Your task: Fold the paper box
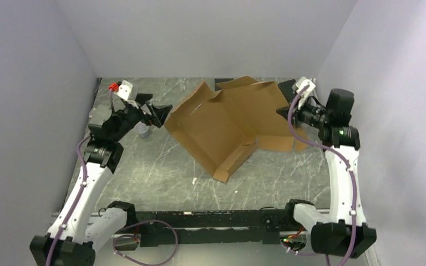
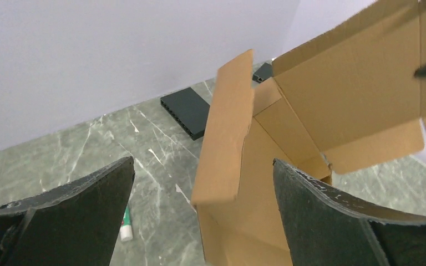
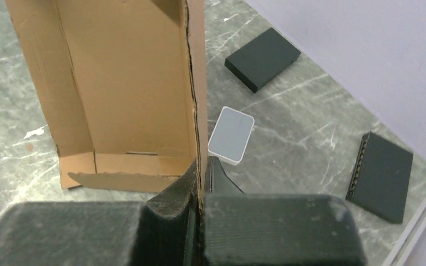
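**Right hand pinches the box wall; left hand stands wide open at the far corner**

The right hand is closed, its two black padded fingers pressed together on the edge of an upright panel of the large brown corrugated cardboard paper box. That panel rises straight ahead of the fingertips. To its left the box's inside is open, with a side wall and a short flap lying at the bottom. Just right of the fingertips, a small translucent white rounded case lies flat on the grey-green marbled counter. Farther ahead and to the right is a flat black rectangular slab. A second black slab lies well off to the right.

The left hand is spread fully open and grips nothing. Its black fingers stand wide apart, and a narrow upright flap of the box shows ahead in the gap between them. Whether either finger touches the cardboard cannot be told. Below the left-side finger a small white tube lies on the counter.

From above, the half-raised box spans the space between the two hands, with one long edge down on the counter.
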Robot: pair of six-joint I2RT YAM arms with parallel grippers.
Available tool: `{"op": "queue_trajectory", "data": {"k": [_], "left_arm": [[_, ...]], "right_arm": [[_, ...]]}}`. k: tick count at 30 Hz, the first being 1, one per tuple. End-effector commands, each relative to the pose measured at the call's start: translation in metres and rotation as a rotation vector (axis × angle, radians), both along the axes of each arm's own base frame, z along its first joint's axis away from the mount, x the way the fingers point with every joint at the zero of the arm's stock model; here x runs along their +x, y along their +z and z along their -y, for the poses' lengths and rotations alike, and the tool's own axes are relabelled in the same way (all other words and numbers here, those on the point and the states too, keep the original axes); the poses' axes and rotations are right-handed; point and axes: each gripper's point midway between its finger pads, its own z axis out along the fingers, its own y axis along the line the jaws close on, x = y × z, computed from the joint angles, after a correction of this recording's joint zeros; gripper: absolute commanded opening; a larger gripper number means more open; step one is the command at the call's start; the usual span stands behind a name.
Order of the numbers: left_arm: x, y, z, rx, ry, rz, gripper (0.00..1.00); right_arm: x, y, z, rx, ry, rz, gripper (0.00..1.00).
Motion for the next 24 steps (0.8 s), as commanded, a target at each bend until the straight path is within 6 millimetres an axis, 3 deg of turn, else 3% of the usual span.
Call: {"op": "queue_trajectory", "data": {"k": [1,7,11,17,24], "left_arm": [[-0.011,0.001,-0.017,-0.107,0.102,-0.133,1.00],[-0.038,-0.046,-0.017,-0.262,0.144,-0.415,0.99],[-0.052,-0.082,-0.004,-0.413,0.086,-0.534,1.00],[-0.056,-0.101,0.015,-0.514,-0.011,-0.545,0.99],[-0.046,-0.127,0.045,-0.441,0.031,-0.594,0.99]], "right_arm": [[-0.008,0.016,0.004,0.147,-0.017,0.081,0.00],[-0.015,-0.005,0.007,0.171,-0.033,0.023,0.00],[-0.028,-0.022,0.005,0.231,0.003,-0.037,0.00],[-0.039,-0.021,0.001,0.266,0.037,-0.054,0.00],[-0.039,-0.024,0.000,0.287,0.040,-0.074,0.00]]}}
